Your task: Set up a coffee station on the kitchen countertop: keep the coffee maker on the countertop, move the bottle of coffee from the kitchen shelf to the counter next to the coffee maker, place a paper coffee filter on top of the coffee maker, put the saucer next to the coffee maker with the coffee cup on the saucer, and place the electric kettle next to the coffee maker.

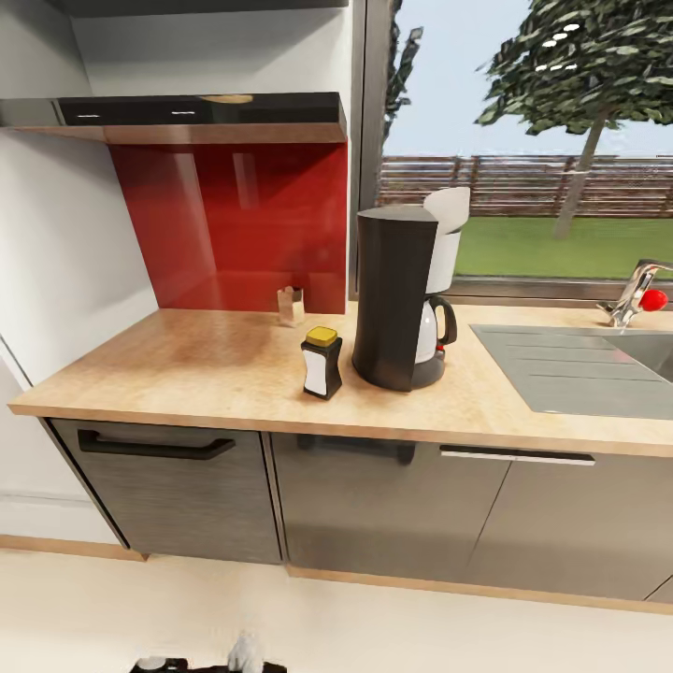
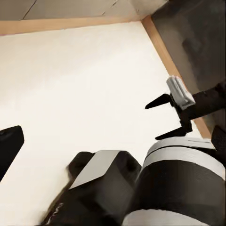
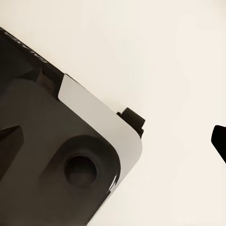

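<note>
The tall dark coffee maker (image 1: 397, 299) stands on the light wood kitchen countertop (image 1: 187, 365), with the white paper coffee filter (image 1: 450, 207) on its top. Just to its left, upright on the counter, is the bottle of coffee (image 1: 322, 363) with a yellow cap. The dark kitchen shelf (image 1: 187, 114) runs above the red panel. The saucer, coffee cup and electric kettle are out of view. Both arms hang low over the pale floor. My left gripper (image 2: 113, 143) is open and holds nothing. My right gripper (image 3: 115, 139) (image 2: 159, 120) is likewise open, its fingers wide apart.
A small brown folded piece (image 1: 291, 306) stands against the red panel (image 1: 234, 224). A steel sink (image 1: 579, 369) and a tap (image 1: 636, 292) sit at the counter's right. Dark grey cabinet fronts (image 1: 374, 505) lie below. My own base (image 3: 56, 155) is under the arms.
</note>
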You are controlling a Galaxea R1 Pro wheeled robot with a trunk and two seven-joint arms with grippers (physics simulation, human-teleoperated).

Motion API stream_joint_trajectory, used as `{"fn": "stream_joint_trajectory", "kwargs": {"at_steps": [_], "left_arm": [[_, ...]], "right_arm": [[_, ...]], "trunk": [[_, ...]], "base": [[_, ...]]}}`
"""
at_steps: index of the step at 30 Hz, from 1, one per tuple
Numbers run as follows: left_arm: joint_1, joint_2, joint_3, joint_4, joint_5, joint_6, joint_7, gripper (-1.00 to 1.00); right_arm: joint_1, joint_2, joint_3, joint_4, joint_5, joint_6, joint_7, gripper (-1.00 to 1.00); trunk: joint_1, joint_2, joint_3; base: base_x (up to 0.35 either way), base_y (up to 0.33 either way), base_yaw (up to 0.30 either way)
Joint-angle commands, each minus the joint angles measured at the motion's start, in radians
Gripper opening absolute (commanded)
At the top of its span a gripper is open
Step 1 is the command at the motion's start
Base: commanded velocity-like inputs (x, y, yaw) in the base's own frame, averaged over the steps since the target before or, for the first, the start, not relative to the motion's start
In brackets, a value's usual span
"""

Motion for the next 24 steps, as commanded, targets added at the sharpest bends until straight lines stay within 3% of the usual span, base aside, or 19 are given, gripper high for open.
{"fn": "stream_joint_trajectory", "kwargs": {"at_steps": [1,2,5,6,8,9,11,12,15,24], "left_arm": [[0.002,0.002,0.044,0.071,0.007,-0.023,-0.009,1.00],[0.009,0.004,0.072,0.094,0.007,-0.028,-0.012,1.00],[0.114,0.028,0.228,0.161,0.007,-0.043,-0.020,1.00],[0.130,0.032,0.249,0.166,0.007,-0.044,-0.020,1.00],[0.176,0.053,0.329,0.177,0.007,-0.046,-0.020,1.00],[0.176,0.053,0.329,0.177,0.007,-0.046,-0.020,1.00],[0.215,0.061,0.391,0.181,0.007,-0.047,-0.018,1.00],[0.246,0.065,0.446,0.182,0.007,-0.047,-0.016,1.00],[0.270,0.068,0.493,0.183,0.006,-0.048,-0.014,1.00],[0.279,0.068,0.510,0.184,0.006,-0.049,-0.014,1.00]], "right_arm": [[-0.001,-0.001,0.007,0.001,-0.011,-0.003,0.005,1.00],[-0.001,-0.001,0.007,0.001,-0.012,-0.003,0.005,1.00],[-0.001,-0.002,0.006,0.002,-0.015,-0.002,0.004,1.00],[-0.001,-0.002,0.006,0.002,-0.018,-0.002,0.004,1.00],[-0.001,-0.002,0.006,0.003,-0.051,-0.002,0.004,1.00],[-0.001,-0.002,0.006,0.003,-0.051,-0.002,0.004,1.00],[-0.001,-0.003,0.006,0.002,-0.100,-0.002,0.004,1.00],[-0.001,-0.004,0.006,0.002,-0.150,-0.002,0.004,1.00],[-0.001,-0.004,0.007,0.001,-0.196,-0.003,0.004,1.00],[-0.001,-0.004,0.008,0.001,-0.214,-0.001,0.006,1.00]], "trunk": [[0.000,-0.001,-0.001],[0.000,-0.001,-0.001],[0.000,-0.001,-0.001],[0.000,-0.001,-0.001],[0.000,-0.001,-0.001],[0.000,-0.001,-0.001],[0.000,-0.001,-0.001],[0.000,-0.001,-0.001],[0.000,-0.001,-0.001],[0.000,-0.001,-0.001]], "base": [[0.000,0.000,0.000],[0.000,0.000,0.000],[0.000,0.000,0.000],[0.000,0.000,0.000],[0.000,0.000,0.000],[0.000,0.000,0.000],[0.000,0.000,0.000],[0.000,0.000,0.000],[0.000,0.000,0.000],[0.000,0.000,0.000]]}}
